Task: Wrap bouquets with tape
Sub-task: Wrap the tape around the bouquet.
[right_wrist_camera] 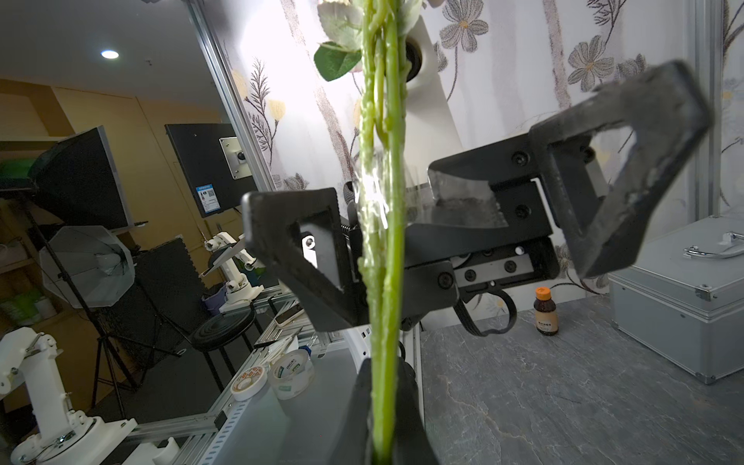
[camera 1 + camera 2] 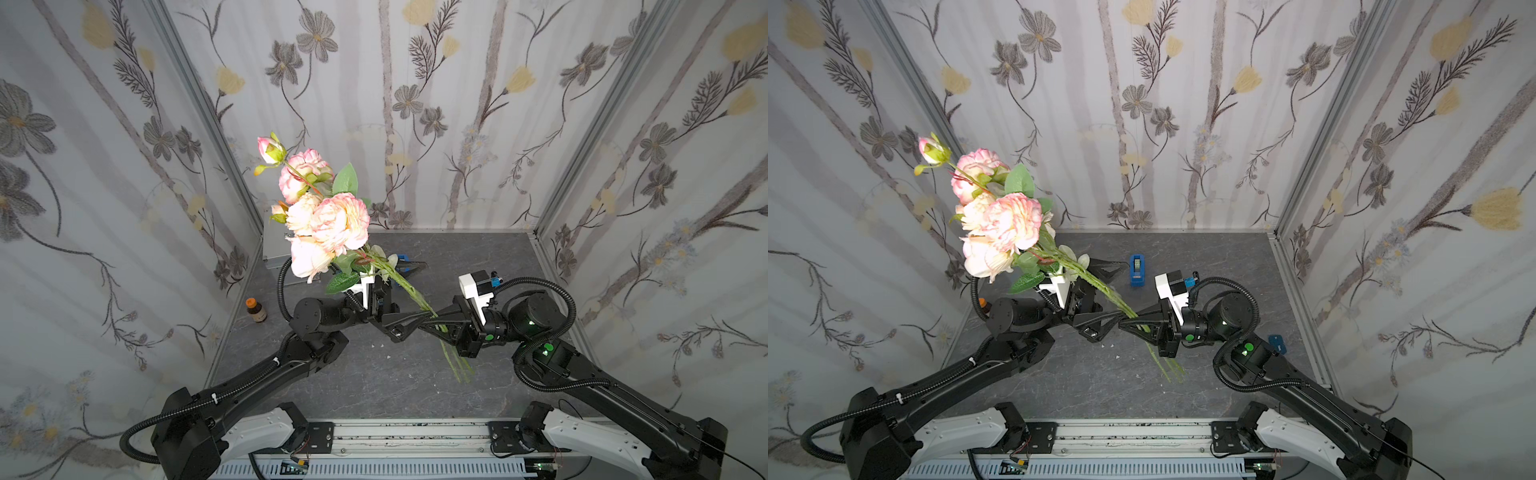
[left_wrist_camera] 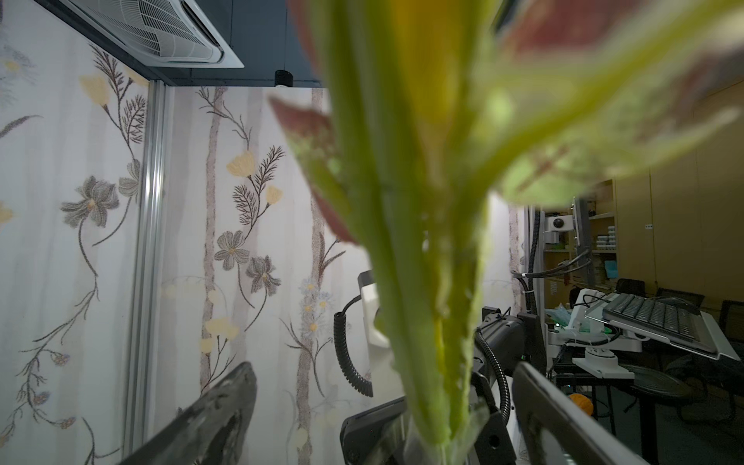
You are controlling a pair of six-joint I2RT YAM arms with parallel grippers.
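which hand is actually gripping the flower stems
The right hand, clamped shut on the bouquet stems. The left hand only has its jaws standing wide open on either side of them.

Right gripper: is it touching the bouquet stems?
Touching. In the right wrist view the bouquet stems run straight into the right gripper, pinched between its shut fingers with no gap visible.

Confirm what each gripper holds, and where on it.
The right gripper is shut on the bouquet, low on its bundled stems. The left gripper holds nothing: jaws open around the stems.
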